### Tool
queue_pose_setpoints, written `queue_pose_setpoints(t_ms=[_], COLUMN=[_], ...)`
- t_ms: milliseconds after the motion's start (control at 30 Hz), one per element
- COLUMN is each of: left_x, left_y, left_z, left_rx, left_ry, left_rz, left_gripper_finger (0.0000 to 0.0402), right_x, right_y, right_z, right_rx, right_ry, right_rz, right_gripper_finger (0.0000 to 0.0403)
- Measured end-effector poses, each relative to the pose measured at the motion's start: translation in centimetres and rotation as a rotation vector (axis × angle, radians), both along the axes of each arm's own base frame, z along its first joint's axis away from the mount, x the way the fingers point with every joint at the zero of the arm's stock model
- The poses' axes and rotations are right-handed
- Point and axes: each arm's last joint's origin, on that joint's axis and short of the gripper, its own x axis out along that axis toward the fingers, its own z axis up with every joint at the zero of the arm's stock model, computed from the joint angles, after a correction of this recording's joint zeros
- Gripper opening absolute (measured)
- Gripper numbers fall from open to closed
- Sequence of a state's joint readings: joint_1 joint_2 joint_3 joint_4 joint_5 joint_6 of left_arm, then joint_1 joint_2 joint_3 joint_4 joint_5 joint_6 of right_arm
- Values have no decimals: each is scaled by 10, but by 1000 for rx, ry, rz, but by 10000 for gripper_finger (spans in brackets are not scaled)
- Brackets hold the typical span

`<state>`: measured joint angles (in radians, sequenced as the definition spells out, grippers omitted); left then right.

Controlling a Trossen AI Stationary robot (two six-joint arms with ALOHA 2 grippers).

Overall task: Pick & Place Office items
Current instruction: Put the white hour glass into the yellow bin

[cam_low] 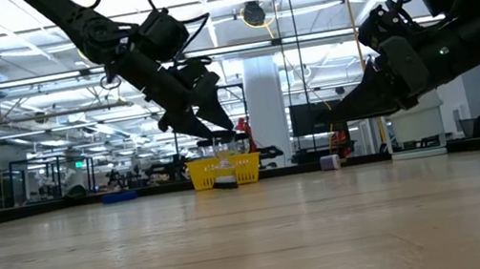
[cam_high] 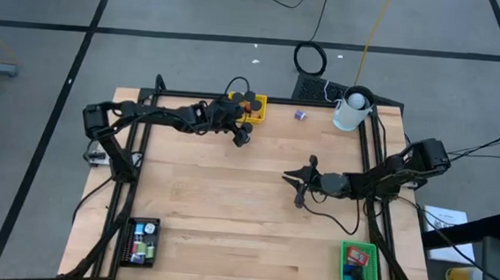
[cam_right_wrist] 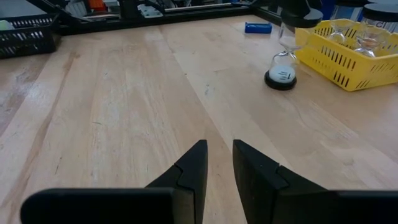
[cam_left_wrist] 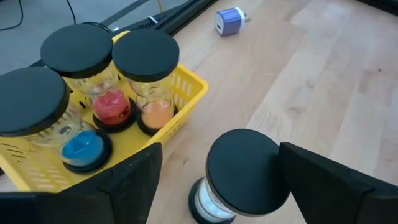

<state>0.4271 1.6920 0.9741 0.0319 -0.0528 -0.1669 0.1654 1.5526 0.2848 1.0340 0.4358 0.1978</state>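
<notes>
Straddling a black-capped sand timer (cam_left_wrist: 239,177) that stands upright on the worktop, the left gripper (cam_left_wrist: 217,180) has its jaws spread wide to either side, not touching it, probably to grasp or having just let go. Just beside it, at the far edge, the yellow tray (cam_left_wrist: 180,93) holds three more timers, with blue, red and orange sand. One small purple block (cam_left_wrist: 230,20) lies beyond. Mid-worktop, the right gripper (cam_right_wrist: 217,165) waits, fingers nearly together, holding nothing.
</notes>
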Motion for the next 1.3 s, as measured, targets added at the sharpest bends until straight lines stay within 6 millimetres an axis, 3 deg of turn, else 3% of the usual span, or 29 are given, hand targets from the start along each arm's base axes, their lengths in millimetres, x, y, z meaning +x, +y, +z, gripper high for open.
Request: queue_pose_setpoints(t_ms=[267,700,1033,1300], left_x=[-1,7,12,19], left_y=[0,2,-1,1], left_z=[2,23,15,-5], left_rx=[6,-3,-2,16], left_ry=[8,68,86,136], left_rz=[-8,-24,-32,-11], left_gripper_finger=[330,341,360,334], right_x=[0,0,0,0], right_y=[0,0,0,0], right_z=[0,0,0,0], right_rx=[0,0,0,1], right_ry=[0,0,0,0], right_rz=[0,0,0,4], right_gripper_finger=[71,71,71,71])
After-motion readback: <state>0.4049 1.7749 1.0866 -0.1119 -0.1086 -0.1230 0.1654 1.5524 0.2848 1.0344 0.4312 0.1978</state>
